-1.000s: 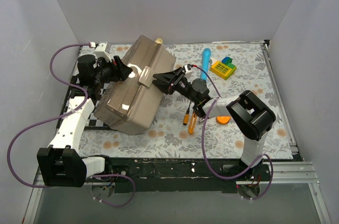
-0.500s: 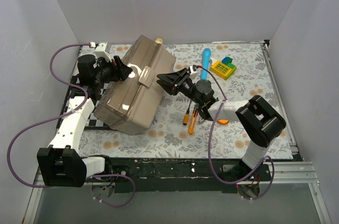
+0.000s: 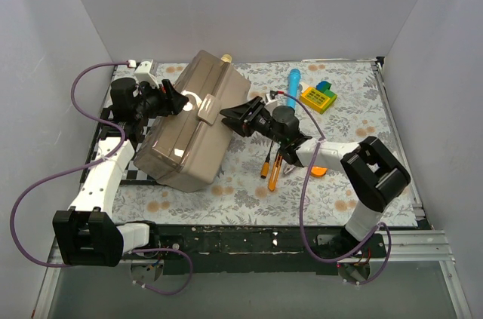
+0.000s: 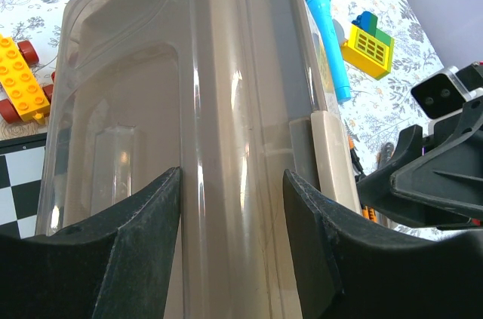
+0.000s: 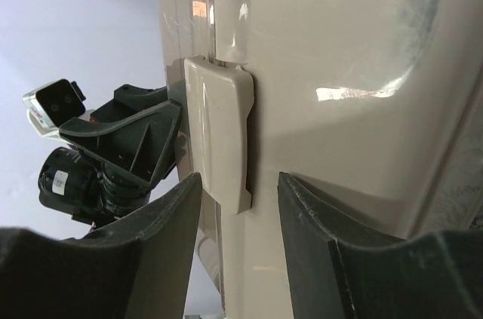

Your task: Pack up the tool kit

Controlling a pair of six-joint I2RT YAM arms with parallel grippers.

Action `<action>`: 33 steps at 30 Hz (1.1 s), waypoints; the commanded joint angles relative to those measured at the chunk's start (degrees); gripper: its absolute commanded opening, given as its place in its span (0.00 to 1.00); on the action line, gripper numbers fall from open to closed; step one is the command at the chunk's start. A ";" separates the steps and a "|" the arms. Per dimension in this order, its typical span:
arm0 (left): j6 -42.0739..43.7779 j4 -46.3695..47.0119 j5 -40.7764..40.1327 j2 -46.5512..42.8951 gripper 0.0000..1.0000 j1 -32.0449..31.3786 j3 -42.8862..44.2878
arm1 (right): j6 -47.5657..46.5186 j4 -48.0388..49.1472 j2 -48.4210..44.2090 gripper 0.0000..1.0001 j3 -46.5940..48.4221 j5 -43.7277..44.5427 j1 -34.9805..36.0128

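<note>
only the left jaws straddle the toolbox's edge.

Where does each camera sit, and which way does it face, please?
Top external: above and behind the bases, looking down on the table; both arms show, left end effector and right end effector at the toolbox.
Left wrist: on the left arm, looking along the toolbox lid; own fingers show.
Right wrist: on the right arm, close on the toolbox latch; own fingers show.
Shared: each wrist view catches the other arm's end effector.
</note>
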 commanded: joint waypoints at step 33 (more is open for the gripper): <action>3.18 -15.37 -1.72 4.25 0.31 -1.37 -3.92 | 0.52 18.68 7.47 0.53 7.82 -3.45 1.02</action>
